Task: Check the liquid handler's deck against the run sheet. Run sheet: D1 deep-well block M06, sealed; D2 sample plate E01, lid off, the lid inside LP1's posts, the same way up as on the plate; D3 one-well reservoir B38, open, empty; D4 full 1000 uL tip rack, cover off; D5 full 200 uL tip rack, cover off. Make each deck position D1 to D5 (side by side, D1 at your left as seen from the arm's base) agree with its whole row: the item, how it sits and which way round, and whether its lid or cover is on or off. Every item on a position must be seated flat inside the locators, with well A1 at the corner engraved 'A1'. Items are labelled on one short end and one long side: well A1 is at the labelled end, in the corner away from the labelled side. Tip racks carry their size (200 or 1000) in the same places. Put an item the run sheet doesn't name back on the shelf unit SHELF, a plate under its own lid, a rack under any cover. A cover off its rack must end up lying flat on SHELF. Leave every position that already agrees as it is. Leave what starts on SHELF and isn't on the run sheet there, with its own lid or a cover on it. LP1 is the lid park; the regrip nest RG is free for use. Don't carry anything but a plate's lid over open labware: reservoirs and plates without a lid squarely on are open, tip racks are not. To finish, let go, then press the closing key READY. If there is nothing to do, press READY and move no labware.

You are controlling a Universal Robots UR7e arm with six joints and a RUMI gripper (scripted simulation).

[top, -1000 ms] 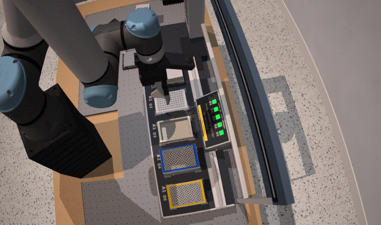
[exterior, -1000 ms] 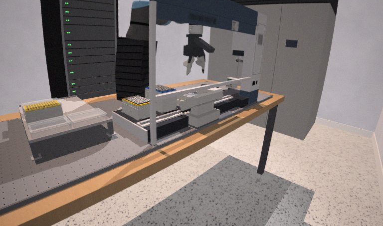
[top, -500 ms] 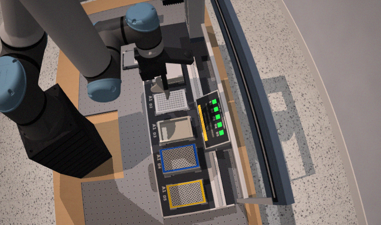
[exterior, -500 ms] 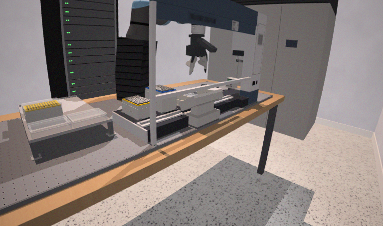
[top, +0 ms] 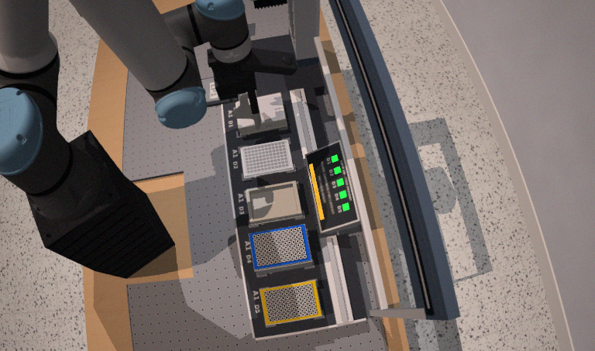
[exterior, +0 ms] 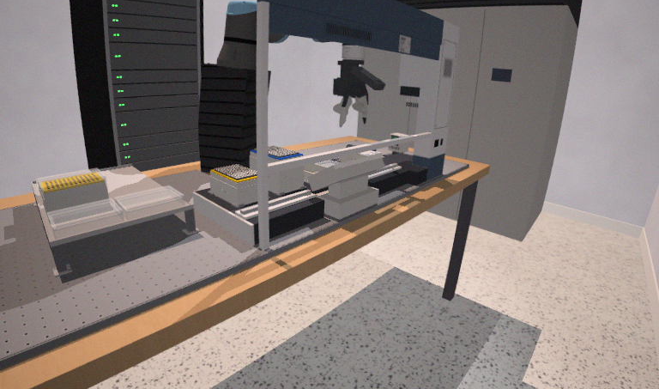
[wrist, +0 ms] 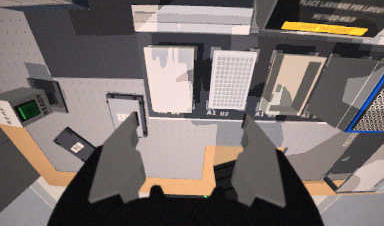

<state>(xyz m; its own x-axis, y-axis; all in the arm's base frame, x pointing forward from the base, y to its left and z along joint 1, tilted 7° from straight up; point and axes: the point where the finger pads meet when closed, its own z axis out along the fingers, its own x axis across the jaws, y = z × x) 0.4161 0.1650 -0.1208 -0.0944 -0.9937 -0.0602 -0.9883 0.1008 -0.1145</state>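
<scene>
In the wrist view we are hanging high above the deck with our gripper (wrist: 190, 158) spread wide and nothing between its fingers. Going left to right there, the green READY key (wrist: 28, 110) is sitting at about nine o'clock of the frame, a dark flat nest (wrist: 74, 145) is lying just below and right of it, and the lid (wrist: 125, 113) is resting inside the lid park's frame next to that. Past these, the deck row is running on: the sealed deep-well block (wrist: 170, 78) at D1, the open sample plate (wrist: 232, 79) at D2 with its well grid showing, the tan reservoir (wrist: 292, 83) at D3, and a blue-rimmed tip rack (wrist: 372, 113) cutting into the three o'clock edge.

From the top camera we are seeing the gripper (top: 248, 104) hovering over the D1 block (top: 263, 115), apart from it. The row is lying along six o'clock from there: plate (top: 266, 157), reservoir (top: 273, 201), blue rack (top: 280, 246) and yellow-rimmed rack (top: 290, 302), both uncovered. The status panel (top: 333, 188), at three o'clock of the plate, is showing five green lights.

In the exterior view the shelf unit (exterior: 48, 229) is standing at nine o'clock, carrying a yellow-topped rack (exterior: 72, 185) under a clear cover and two flat clear covers (exterior: 145, 197).
</scene>
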